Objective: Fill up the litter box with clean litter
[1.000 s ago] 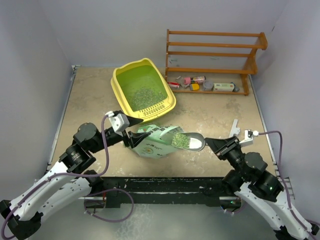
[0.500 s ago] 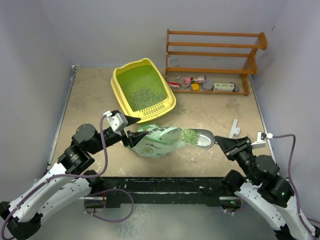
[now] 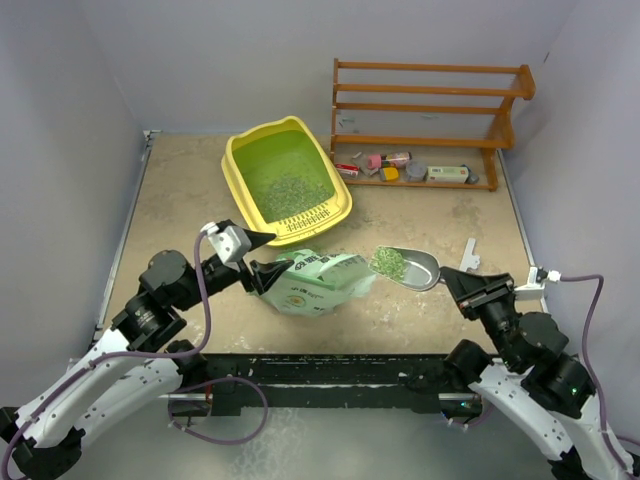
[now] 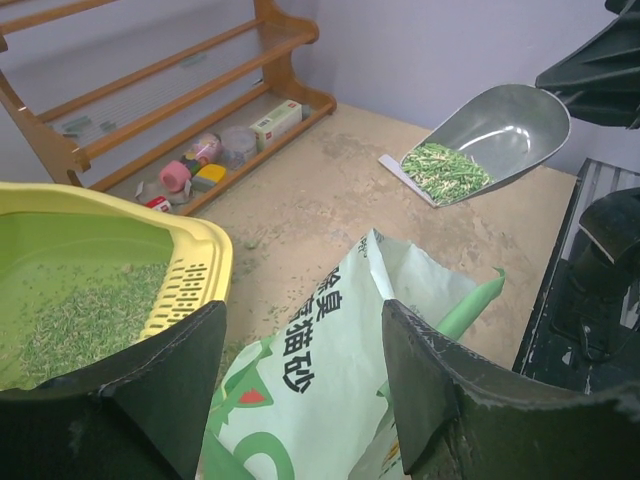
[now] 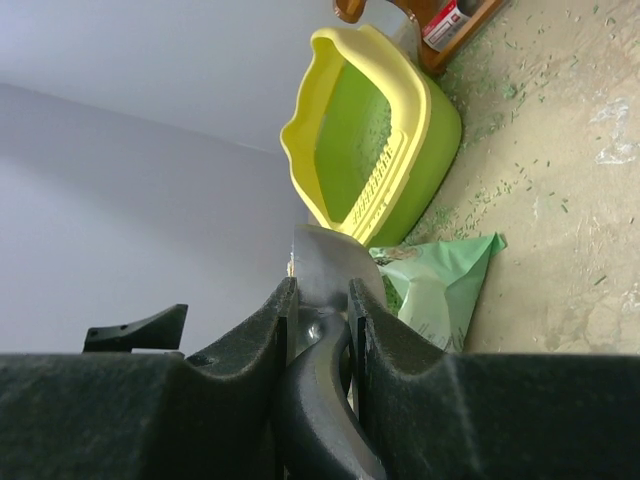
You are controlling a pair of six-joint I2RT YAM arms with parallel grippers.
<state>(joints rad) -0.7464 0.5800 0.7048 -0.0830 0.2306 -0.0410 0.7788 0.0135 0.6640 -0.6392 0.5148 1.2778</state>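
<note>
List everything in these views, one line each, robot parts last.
Yellow plastic litter box: one, yellow with a green floor, far centre of the table.
Grey-green litter granules: one patch on the box floor, one heap in the scoop, strays on the table.
Pale-green plastic litter bag: one, lying near the front, mouth toward the scoop.
Grey metal scoop: one, held above the table, right of the bag.
Brown wooden rack: one, far right.
Small assorted items: several, mixed colours, on the rack's bottom shelf.
Beige table: one.
Left gripper: black, jaws wide astride the bag; grip unclear.
Right gripper: black, shut on the scoop handle.
</note>
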